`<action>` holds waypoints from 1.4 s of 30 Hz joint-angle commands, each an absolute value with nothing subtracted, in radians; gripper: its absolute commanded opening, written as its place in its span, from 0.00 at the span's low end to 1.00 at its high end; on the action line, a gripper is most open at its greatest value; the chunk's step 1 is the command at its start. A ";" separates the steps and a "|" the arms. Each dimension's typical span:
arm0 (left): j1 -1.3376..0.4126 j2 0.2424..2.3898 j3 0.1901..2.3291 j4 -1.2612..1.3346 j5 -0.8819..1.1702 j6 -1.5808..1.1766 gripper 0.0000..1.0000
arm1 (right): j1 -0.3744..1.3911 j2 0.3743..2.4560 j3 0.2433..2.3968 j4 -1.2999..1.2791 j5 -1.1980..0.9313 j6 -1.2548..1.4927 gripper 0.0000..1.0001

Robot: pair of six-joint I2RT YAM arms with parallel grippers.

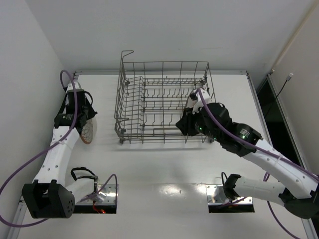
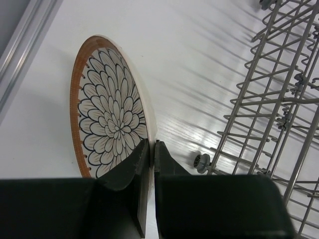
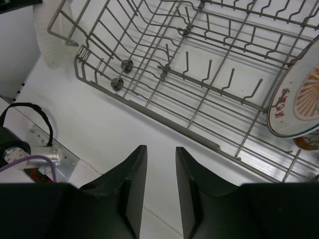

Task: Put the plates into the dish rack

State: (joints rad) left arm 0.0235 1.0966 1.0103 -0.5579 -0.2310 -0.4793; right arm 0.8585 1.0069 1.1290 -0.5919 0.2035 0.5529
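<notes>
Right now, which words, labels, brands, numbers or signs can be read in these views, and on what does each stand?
Nothing readable in any view.
Sunburst plate in the dish rack: small red marks on its white rim, perhaps characters, too blurred to read.
Flower plate in the left gripper: pattern only, no writing.

Top camera looks down from behind on the whole dish rack (image 1: pixel 164 102). Left wrist camera, close behind its fingers (image 2: pixel 133 184), catches the rack right of them; right wrist's sees it just beyond its fingers (image 3: pixel 133 189).
</notes>
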 commanded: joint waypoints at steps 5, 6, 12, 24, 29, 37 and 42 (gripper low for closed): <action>0.009 0.980 1.147 -0.535 -0.290 -0.515 0.00 | 0.906 0.992 1.097 -0.442 0.140 0.531 0.26; 0.009 0.980 1.166 -0.551 -0.290 -0.515 0.00 | 0.907 0.992 1.097 -0.433 0.140 0.531 0.26; 0.009 0.992 1.353 -0.618 -0.290 -0.534 0.00 | 0.937 1.011 1.097 -0.402 0.149 0.531 0.26; 0.009 1.032 1.453 -0.641 -0.219 -0.598 0.00 | 1.011 1.137 1.175 -0.224 0.160 0.494 0.25; -0.012 1.051 1.474 -0.641 -0.199 -0.618 0.00 | 1.095 1.262 1.213 -0.066 0.210 0.439 0.31; -0.040 1.060 1.483 -0.650 -0.218 -0.618 0.00 | 1.203 1.606 1.457 0.067 0.342 0.360 0.41; -0.049 1.069 1.483 -0.650 -0.227 -0.609 0.00 | 1.244 1.796 1.653 0.080 0.405 0.348 0.54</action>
State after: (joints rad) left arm -0.0326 1.0828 1.4117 -0.7784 -0.2100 -0.6125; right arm 1.2274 1.7409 1.5459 -0.0063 0.3336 0.3714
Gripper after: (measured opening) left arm 0.030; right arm 0.512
